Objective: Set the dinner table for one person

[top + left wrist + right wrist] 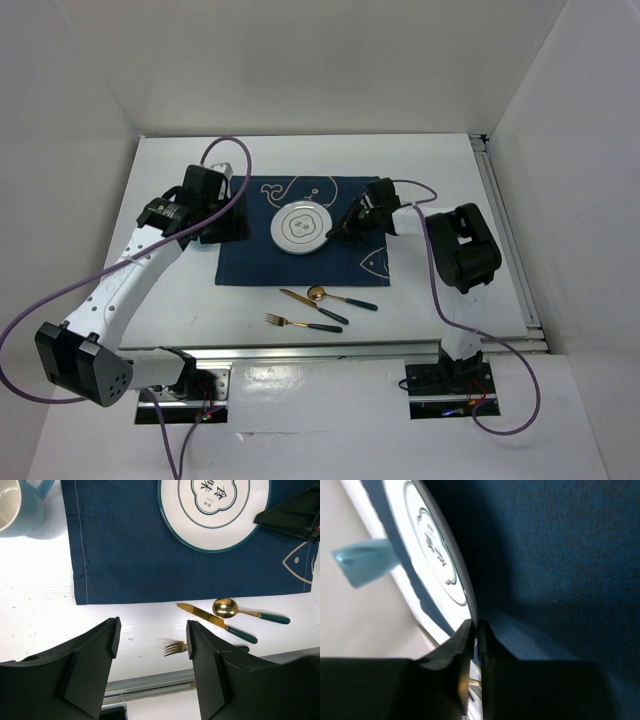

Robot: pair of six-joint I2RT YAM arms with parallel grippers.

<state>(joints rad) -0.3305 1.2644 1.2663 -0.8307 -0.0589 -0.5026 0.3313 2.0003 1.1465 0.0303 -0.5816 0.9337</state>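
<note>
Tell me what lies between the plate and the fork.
Seen from the top camera: below the plate comes blue placemat, a strip of bare table, then the knife blade, just before the fork.

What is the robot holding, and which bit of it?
The right gripper pinches the plate by its rim. The left gripper holds nothing.

Probably a lab: white panels (pixel 300 60) enclose the railed dinner table (pixel 440 160).

Open left hand (pixel 154 630) frames a gold fork (pixel 174 647) on the dinner table (pixel 40 620).
</note>
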